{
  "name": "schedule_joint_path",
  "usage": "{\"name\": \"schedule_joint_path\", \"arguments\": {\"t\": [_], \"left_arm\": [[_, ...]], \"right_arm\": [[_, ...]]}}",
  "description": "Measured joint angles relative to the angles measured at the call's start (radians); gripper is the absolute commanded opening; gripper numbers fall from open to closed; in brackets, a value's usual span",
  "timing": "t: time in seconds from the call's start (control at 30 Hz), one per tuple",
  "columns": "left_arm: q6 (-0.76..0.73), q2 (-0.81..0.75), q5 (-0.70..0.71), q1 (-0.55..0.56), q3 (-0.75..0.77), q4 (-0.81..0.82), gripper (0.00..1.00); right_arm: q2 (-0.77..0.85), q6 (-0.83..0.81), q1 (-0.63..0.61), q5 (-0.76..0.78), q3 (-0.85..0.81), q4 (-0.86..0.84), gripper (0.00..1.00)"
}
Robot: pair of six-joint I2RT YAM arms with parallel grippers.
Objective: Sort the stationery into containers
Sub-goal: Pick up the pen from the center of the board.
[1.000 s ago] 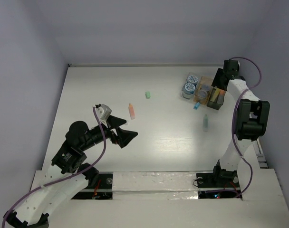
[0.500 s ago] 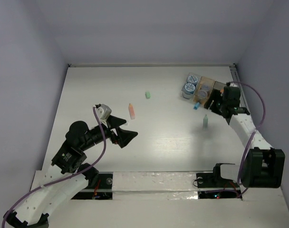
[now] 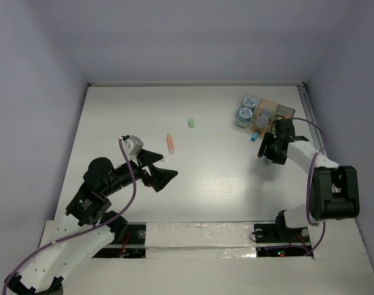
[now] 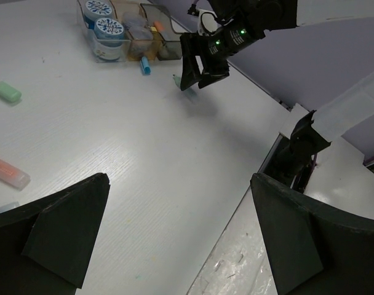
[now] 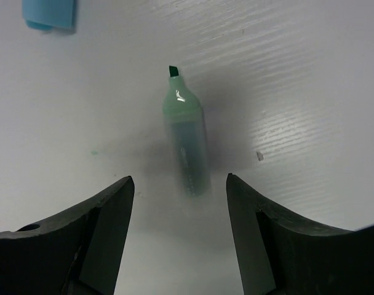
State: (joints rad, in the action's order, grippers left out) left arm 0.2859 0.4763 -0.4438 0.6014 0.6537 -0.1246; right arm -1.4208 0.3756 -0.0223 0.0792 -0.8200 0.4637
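Note:
A green marker (image 5: 187, 147) lies on the white table, its lower end between my right gripper's (image 5: 179, 181) open fingers, untouched. In the top view the right gripper (image 3: 267, 151) hangs over it just in front of the amber box (image 3: 264, 117) and the grey box (image 3: 283, 113). Two blue-white rolls (image 3: 245, 108) stand left of the boxes. A blue bit (image 3: 254, 137) lies by the amber box and shows in the right wrist view (image 5: 48, 13). An orange marker (image 3: 170, 143) and a green eraser bit (image 3: 190, 123) lie mid-table. My left gripper (image 3: 160, 173) is open and empty.
The left wrist view shows the left gripper (image 4: 179, 178) above bare table near the front edge, with the orange marker (image 4: 5, 172), green eraser (image 4: 7, 92), rolls (image 4: 110, 27) and boxes (image 4: 147, 31) beyond. Walls close the table on three sides.
My right arm has swung back from the boxes and come down over the green marker, jaws open. The left arm has not moved.

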Motion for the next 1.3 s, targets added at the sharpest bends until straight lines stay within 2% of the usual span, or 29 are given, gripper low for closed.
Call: {"name": "schedule_joint_path", "arguments": {"t": [0.23, 0.3, 0.37, 0.47, 0.5, 0.53, 0.57, 0.6, 0.67, 0.77, 0.87, 1.03, 1.17, 1.3], "left_arm": [[0.0, 0.004, 0.023, 0.0, 0.0, -0.001, 0.99], [0.0, 0.009, 0.037, 0.0, 0.0, -0.003, 0.99], [0.0, 0.015, 0.042, 0.0, 0.0, -0.005, 0.99], [0.0, 0.023, 0.049, 0.0, 0.0, -0.008, 0.99], [0.0, 0.025, 0.05, 0.0, 0.0, -0.008, 0.99], [0.0, 0.027, 0.051, 0.0, 0.0, -0.008, 0.99], [0.0, 0.031, 0.051, 0.0, 0.0, -0.008, 0.99], [0.0, 0.033, 0.051, 0.0, 0.0, -0.008, 0.99], [0.001, 0.04, 0.051, 0.0, 0.0, -0.008, 0.99], [0.011, 0.06, 0.044, 0.0, 0.0, -0.007, 0.99], [0.025, 0.095, 0.025, 0.0, 0.0, 0.006, 0.99], [0.05, 0.168, -0.002, 0.0, 0.0, 0.032, 0.9], [0.064, 0.212, 0.011, 0.0, -0.001, 0.029, 0.89], [0.068, 0.21, 0.102, 0.001, -0.002, 0.011, 0.89]], "right_arm": [[-0.126, -0.013, -0.019, 0.079, -0.074, 0.005, 0.62], [-0.159, -0.019, -0.019, 0.093, -0.1, 0.003, 0.57], [-0.191, -0.026, -0.019, 0.106, -0.118, -0.001, 0.48], [-0.218, -0.029, -0.019, 0.112, -0.122, -0.001, 0.47], [-0.218, -0.032, -0.019, 0.113, -0.124, -0.003, 0.4], [-0.218, -0.032, -0.019, 0.112, -0.124, -0.004, 0.4], [-0.218, -0.035, -0.019, 0.112, -0.124, -0.003, 0.32], [-0.218, -0.039, -0.019, 0.111, -0.124, -0.002, 0.19], [-0.217, -0.038, -0.019, 0.111, -0.124, -0.005, 0.11], [-0.201, -0.039, -0.042, 0.109, -0.117, -0.018, 0.1], [-0.115, -0.024, -0.151, 0.084, -0.08, -0.046, 0.1], [0.02, 0.053, -0.468, 0.029, -0.108, -0.137, 0.1], [-0.003, 0.113, -0.7, 0.026, -0.203, -0.241, 0.1], [-0.041, 0.162, -0.833, 0.013, -0.267, -0.364, 0.1]]}}
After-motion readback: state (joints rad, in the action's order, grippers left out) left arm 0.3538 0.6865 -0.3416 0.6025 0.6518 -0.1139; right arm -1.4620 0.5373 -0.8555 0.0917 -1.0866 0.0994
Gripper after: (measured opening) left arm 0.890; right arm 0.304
